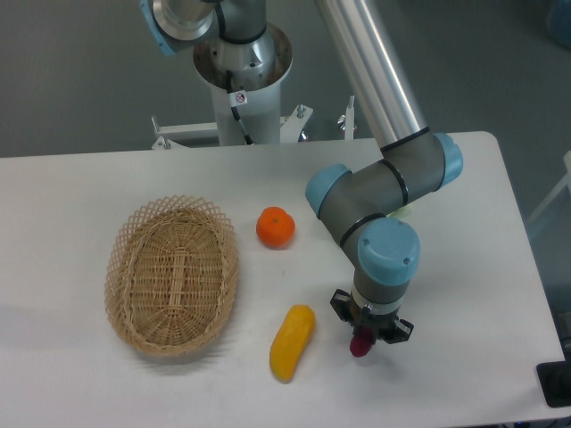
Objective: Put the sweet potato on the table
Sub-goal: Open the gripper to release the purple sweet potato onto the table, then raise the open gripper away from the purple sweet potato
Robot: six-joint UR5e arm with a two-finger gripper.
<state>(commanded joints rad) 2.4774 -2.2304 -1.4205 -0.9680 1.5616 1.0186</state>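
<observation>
Closest to me, near the front edge of the table [80, 374], the gripper [365, 337] points straight down from the arm [379, 214]; its two fingers are closed narrow on the sweet potato [361, 344], and only the dark magenta lower end of it shows under the black fingers [343, 306]; I cannot tell if this end touches the white surface or stays just above it. Just beside the gripper, on its left as I look at it, lies a yellow vegetable [292, 342]; it is long and fat, set a little slanted, with its upper end pointing toward the gripper, and it is near but apart from it.

Further left, the wicker basket [171, 275] sits on the table; it is oval, with the long side running from front to back, and it is well apart from the gripper. Behind the yellow vegetable, about the middle of the table, is a round orange fruit [276, 227]; it stands alone between the basket and the grey elbow of the arm. The arm bends over the right half of the table, with light blue caps on its joints; a small pale green edge shows behind the elbow, too hidden for me to name. At the far side, behind the table, stands the white base of the robot [243, 85]; from there a long silver tube comes down toward the elbow.
</observation>
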